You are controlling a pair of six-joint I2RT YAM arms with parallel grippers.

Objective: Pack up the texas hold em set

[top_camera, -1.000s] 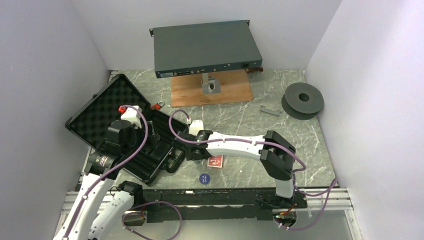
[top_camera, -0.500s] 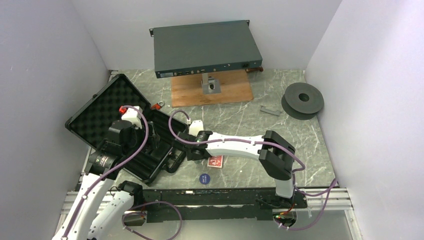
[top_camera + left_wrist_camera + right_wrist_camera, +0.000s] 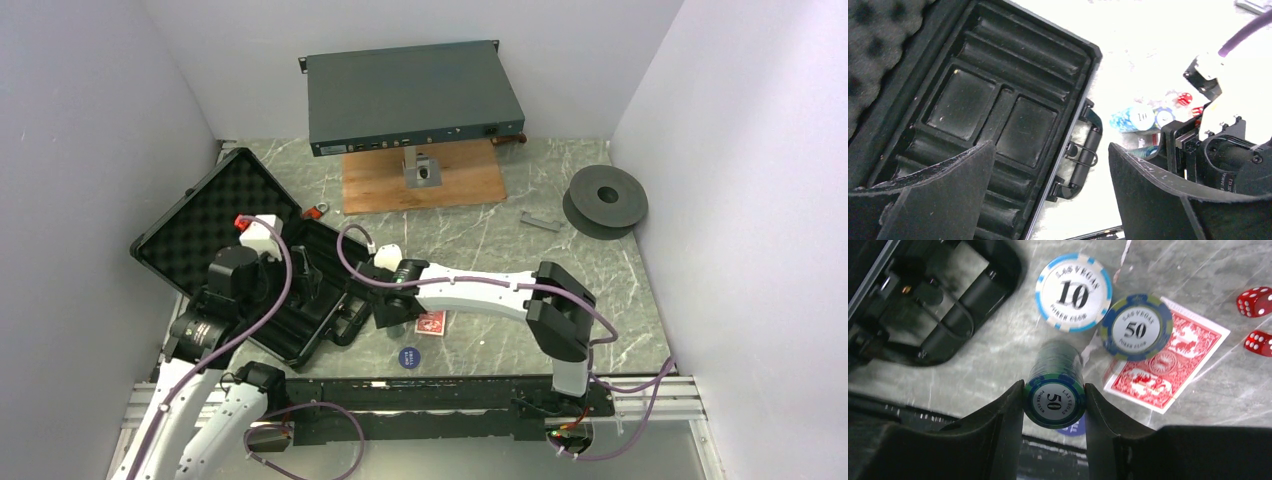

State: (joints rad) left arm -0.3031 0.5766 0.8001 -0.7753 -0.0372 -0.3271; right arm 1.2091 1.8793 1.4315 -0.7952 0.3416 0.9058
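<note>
The black briefcase (image 3: 215, 215) lies open at the left, foam lid back and moulded tray (image 3: 978, 107) bare. My left gripper (image 3: 1050, 192) hangs open over the middle of the tray. My right gripper (image 3: 1054, 412) is shut on a stack of green "50" chips (image 3: 1054, 392), held just right of the case handle (image 3: 965, 297). Below it on the table are a "10" teal-and-white chip stack (image 3: 1073, 292), a blue "50" stack (image 3: 1136, 327), the red-backed card deck (image 3: 1168, 365), two red dice (image 3: 1255, 301) and the blue disc (image 3: 410, 356).
The grey rack box (image 3: 412, 95) stands on a post over a wooden board (image 3: 425, 182) at the back. A dark grey spool (image 3: 605, 200) and a small metal piece (image 3: 540, 221) lie at the right. White walls close in both sides.
My right gripper has barely moved, with the chip stack in it. My left wrist has eased a little to the left over the case.
</note>
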